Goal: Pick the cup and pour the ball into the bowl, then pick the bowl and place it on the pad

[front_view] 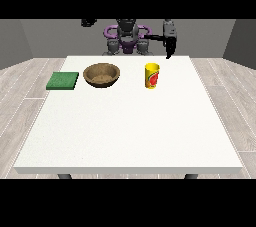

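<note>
I start at the hand at the view's right: it hangs above the table's far edge, pointing downward, and I cannot tell how its fingers lie. It holds nothing. The hand at the view's left is raised high beside the robot's shoulder, well apart from everything, and I cannot make out its fingers either.

Just forward of the first hand and a little toward the table's middle stands the cup, upright, yellow with a red mark on its side, not touching anything. The ball is not visible to me; I take it to be inside the cup.

I judge the cup light and stiff, with a smooth wall that may slip, so I would take it round the middle of its side, below the rim, leaving the mouth free to tip.

Further across from that hand sits the bowl, brown and shallow, probably rigid and best taken by its rim. Beyond it, farthest off, lies the green pad, flat on the white table.
</note>
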